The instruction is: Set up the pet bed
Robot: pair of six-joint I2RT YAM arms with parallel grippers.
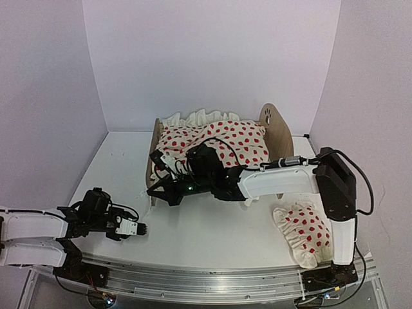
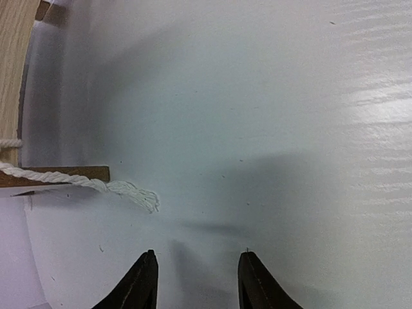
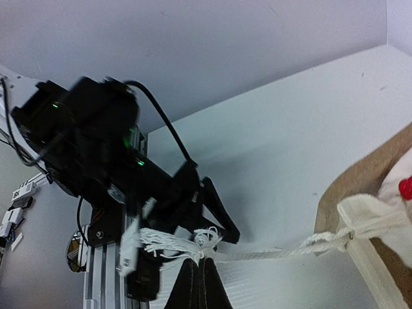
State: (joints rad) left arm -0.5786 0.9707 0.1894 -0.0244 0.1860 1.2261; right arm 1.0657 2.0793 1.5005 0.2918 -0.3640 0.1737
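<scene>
**A:** Nearest is the metal rail (image 1: 212, 278) that carries both arm bases, on the near side of the pet bed (image 1: 278, 154). How does the bed stand?

**B:** It sits toward the back of the white table (image 1: 122, 161), running left to right. The rounded headboard (image 1: 270, 129) with the paw cutout is its right end, and the lower footboard (image 1: 154, 145) is its left end. A cream blanket (image 1: 225, 138) with red spots covers the top, and its ruffle shows along the bed's far side.

**A:** And the right gripper (image 3: 198, 267)?

**B:** Its arm stretches along the bed's near side, and the gripper is just off the footboard's near corner. The jaws are clenched on a white cord (image 3: 283, 248), pinched at its frayed tassel. From there the cord runs to the footboard.

**A:** And the left gripper (image 1: 144, 227)?

**B:** It is low over the table, to the near left of the footboard and clear of the bed. The jaws are released: its dark fingers (image 2: 138, 283) stand apart with only bare table between them. Just ahead of them a frayed cord end (image 2: 138, 196) lies on the table, trailing from the footboard's wood. Whether it is the same cord the right gripper pinches, I cannot tell.

**A:** Anything else?

**B:** A spotted pillow (image 1: 302, 232) lies on the table to the bed's near right, beside the right arm's upright link.
</scene>
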